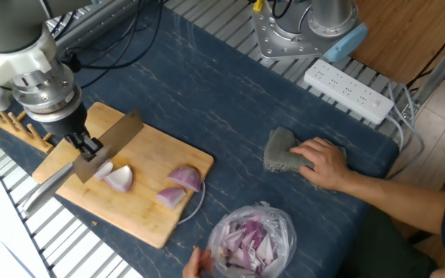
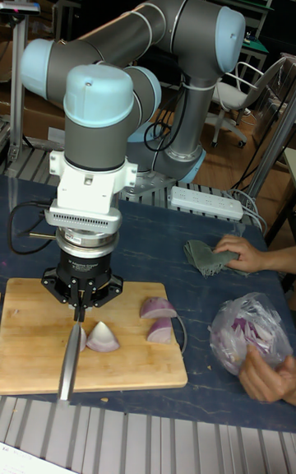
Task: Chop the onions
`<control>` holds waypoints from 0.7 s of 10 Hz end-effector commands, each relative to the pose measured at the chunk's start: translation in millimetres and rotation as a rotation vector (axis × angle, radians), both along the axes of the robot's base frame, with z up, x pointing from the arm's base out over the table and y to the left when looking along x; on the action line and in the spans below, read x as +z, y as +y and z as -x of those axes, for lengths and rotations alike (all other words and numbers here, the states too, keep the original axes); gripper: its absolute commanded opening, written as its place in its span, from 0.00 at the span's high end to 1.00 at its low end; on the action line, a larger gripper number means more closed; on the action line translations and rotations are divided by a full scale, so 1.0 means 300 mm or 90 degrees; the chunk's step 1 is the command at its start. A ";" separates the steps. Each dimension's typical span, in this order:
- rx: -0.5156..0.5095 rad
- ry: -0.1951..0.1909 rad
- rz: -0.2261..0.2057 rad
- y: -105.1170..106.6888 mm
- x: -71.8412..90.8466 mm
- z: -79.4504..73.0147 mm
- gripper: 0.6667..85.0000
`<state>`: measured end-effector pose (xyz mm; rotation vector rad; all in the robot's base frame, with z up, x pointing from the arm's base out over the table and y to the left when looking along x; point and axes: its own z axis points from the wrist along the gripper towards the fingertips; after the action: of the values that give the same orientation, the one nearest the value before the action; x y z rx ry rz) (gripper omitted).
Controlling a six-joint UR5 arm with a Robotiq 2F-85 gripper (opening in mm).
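Clamped shut on the blade of a knife [image 1: 99, 147] near its handle, with the gripper [image 1: 86, 147] poised just over the near-left part of a cutting board [image 1: 141, 208]; blade angled across the board, edge down, tip well past the nearest piece. Lying just right of the gripper, almost under the blade: a small onion piece and a larger wedge [image 1: 118, 178], long axis roughly along the board's length, pointed end aimed back toward the blade. Farther right, well apart from the gripper: two more onion wedges [image 1: 185, 178] and [image 1: 171, 198], side by side, purple skin up, long axes about parallel to the first. Likely trouble: a rounded piece rolling or skating away under a slanted cut, leaving a glancing slice or a wedge pushed off the board. Further risk: a person's hand [image 1: 197, 262] at the bag of chopped bits [image 1: 252, 238] beside the board's right side, another hand [image 1: 321, 162] resting on a cloth [image 1: 281, 151], both within reach of a sweeping blade.
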<state>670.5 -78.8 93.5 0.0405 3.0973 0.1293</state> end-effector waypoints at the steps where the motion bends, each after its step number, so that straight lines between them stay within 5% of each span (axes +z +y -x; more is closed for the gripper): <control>1: 0.000 -0.007 -0.003 -0.026 -0.007 0.014 0.99; 7: -0.022 0.001 -0.010 0.011 0.015 -0.006 0.99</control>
<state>670.0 -82.2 94.0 0.0562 3.0946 0.1280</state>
